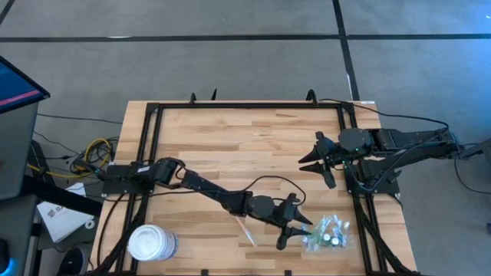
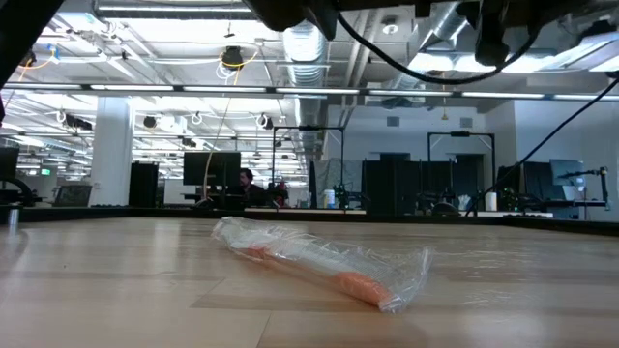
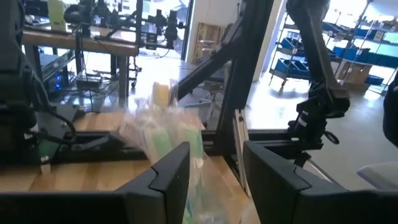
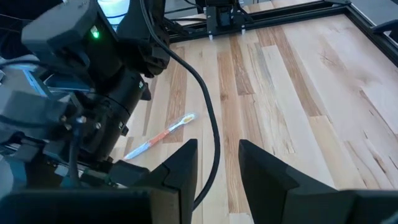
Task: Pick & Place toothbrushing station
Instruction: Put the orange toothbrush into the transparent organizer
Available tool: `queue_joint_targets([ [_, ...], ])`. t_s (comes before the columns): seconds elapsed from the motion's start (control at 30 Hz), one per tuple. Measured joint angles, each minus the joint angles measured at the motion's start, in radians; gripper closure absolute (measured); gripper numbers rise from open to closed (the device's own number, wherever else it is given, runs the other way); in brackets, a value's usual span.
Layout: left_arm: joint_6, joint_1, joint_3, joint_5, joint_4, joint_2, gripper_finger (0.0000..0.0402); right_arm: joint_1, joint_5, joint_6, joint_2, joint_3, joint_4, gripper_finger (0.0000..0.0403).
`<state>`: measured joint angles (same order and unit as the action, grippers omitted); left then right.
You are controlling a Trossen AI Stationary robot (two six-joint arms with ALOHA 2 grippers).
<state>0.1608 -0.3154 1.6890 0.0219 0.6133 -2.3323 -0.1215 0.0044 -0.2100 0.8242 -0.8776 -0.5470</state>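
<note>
Two tools share my desk [image 1: 230, 138]: the left tool [image 1: 298, 228], spread, is just left of the clear toothbrush holder [image 1: 328, 233] at the near right edge; the right tool [image 1: 316, 165], also spread, waits above.

High view looks straight down on the worktop [image 1: 230, 146]; low view sits level, close to the wrapped toothbrush [image 2: 319, 266], shared with the right wrist view.
</note>
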Motion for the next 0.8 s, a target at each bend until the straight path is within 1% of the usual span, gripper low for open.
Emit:
queue_joint_targets([
  [0.1, -0.003, 0.004, 0.001, 0.0, 0.008, 0.009, 0.026, 0.0, 0.0, 0.0, 0.0, 0.0, 0.0, 0.0294],
  [0.23, -0.006, 0.01, 0.0, 0.0, -0.024, 0.024, 0.026, 0.0, 0.0, 0.0, 0.0, 0.0, 0.0, 0.0294],
  [0.4, -0.007, 0.01, -0.041, 0.0, -0.054, 0.086, 0.026, 0.0, 0.0, 0.0, 0.0, 0.0, -0.004, 0.0294],
  [0.5, -0.007, 0.009, -0.101, 0.0, -0.058, 0.152, 0.026, 0.0, 0.0, 0.0, 0.0, 0.0, -0.003, 0.0294],
  [0.7, 0.001, -0.003, -0.275, 0.001, -0.055, 0.302, 0.026, 0.0, 0.0, 0.0, 0.0, 0.0, -0.001, 0.0294],
  [0.8, 0.004, -0.02, -0.366, 0.02, -0.058, 0.369, 0.026, 0.0, 0.0, 0.0, 0.0, 0.0, 0.001, 0.0294],
])
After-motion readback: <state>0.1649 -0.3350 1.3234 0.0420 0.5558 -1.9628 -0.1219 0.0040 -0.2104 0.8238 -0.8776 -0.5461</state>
